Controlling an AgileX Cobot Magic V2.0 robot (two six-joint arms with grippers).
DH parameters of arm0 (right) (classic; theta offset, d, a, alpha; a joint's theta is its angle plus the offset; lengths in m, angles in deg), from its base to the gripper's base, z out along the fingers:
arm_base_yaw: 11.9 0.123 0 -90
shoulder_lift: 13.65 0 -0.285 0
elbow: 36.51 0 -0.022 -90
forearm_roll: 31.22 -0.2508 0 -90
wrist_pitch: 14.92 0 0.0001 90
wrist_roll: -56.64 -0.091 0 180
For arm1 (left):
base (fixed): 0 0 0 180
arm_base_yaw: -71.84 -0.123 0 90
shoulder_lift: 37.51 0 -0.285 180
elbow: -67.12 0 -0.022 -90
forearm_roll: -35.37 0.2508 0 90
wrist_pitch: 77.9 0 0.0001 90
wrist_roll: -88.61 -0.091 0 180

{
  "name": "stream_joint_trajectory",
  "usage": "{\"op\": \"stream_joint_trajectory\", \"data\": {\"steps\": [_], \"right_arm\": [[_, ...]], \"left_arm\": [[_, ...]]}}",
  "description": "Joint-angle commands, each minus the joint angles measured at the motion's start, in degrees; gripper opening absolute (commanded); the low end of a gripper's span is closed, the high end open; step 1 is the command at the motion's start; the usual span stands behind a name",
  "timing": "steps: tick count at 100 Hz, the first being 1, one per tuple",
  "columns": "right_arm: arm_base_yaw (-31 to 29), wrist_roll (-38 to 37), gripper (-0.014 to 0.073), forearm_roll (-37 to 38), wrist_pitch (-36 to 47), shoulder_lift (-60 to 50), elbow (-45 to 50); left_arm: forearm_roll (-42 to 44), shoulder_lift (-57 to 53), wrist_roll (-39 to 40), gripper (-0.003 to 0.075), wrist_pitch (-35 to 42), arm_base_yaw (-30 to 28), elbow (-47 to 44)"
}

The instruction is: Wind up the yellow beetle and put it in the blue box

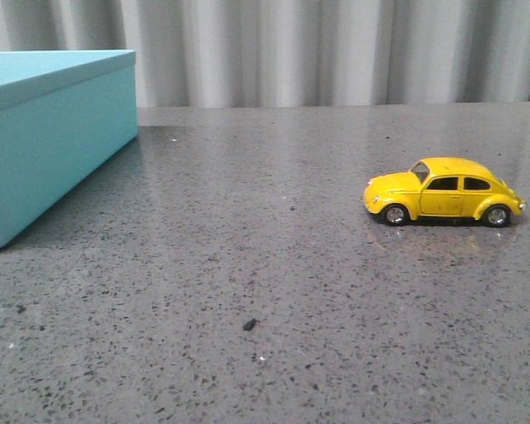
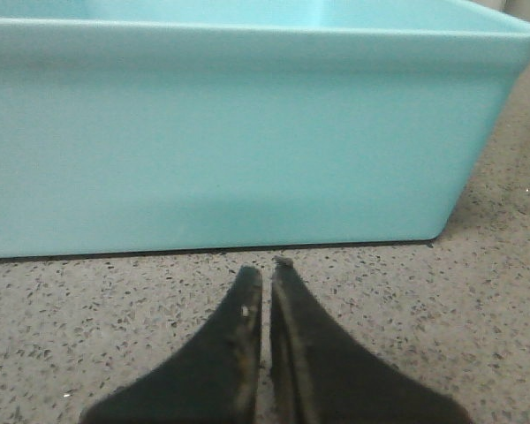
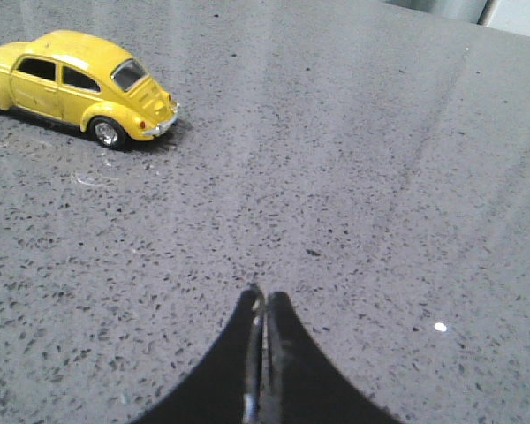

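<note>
Yellow beetle (image 1: 443,192) sits untouched on the counter (image 1: 265,291), well apart from the blue box (image 1: 53,132), both arms' jaws pressed together and empty, so the right must first spread to grasp it.

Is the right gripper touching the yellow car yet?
Apart. The right wrist view shows the right gripper, shut and empty, with bare table between it and the yellow beetle.
</note>
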Motion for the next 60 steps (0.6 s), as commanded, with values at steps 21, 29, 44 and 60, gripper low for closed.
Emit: {"op": "stream_joint_trajectory", "data": {"steps": [21,29,44,60], "right_arm": [[-0.25,0.12,-0.0041,-0.14,1.50,1.15,1.46],[-0.25,0.12,-0.0041,-0.14,1.50,1.15,1.46],[-0.25,0.12,-0.0041,-0.14,1.50,1.15,1.46],[-0.25,0.12,-0.0041,-0.14,1.50,1.15,1.46]], "left_arm": [[-3.52,-1.81,0.37,-0.0021,4.21,0.14,-1.53],[-3.52,-1.81,0.37,-0.0021,4.21,0.14,-1.53],[-3.52,-1.81,0.37,-0.0021,4.21,0.14,-1.53],[-3.52,-1.81,0.37,-0.0021,4.21,0.14,-1.53]]}}
